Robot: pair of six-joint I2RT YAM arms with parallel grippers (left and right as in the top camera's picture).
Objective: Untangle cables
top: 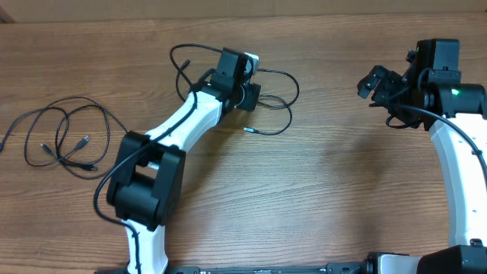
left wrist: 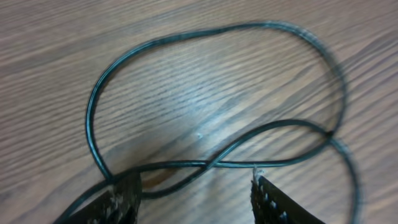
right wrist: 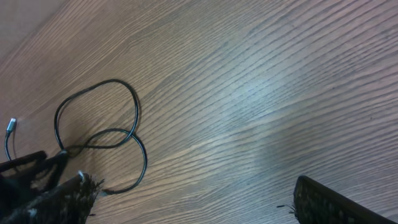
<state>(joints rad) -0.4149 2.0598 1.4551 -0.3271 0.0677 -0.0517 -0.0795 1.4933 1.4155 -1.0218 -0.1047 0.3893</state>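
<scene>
Cables (left wrist: 217,163) are what we watch here, and one of them passes right between the left jaws. These jaws are released and hold nothing. The thin black cord lies on the worktop (left wrist: 186,74) from one finger (left wrist: 124,200) across to the other.

We think the danger is at the crossing just ahead of the tips. If the jaws close there, they may pinch two strands together, and a pull would then tighten the twist instead of opening it. A finger could also hook the cord when the arm lifts and drag the whole loop. The small plug (top: 247,130) may catch in the loop too.

Beyond the tips this cord (top: 283,90) makes a twisted double loop, which spreads away from the left jaws. A second bundle (top: 68,137) lies well apart, near the left edge of the worktop. The right jaws are released wide and empty, well apart from both. In their own view the loop (right wrist: 135,109) sits far to one side.
</scene>
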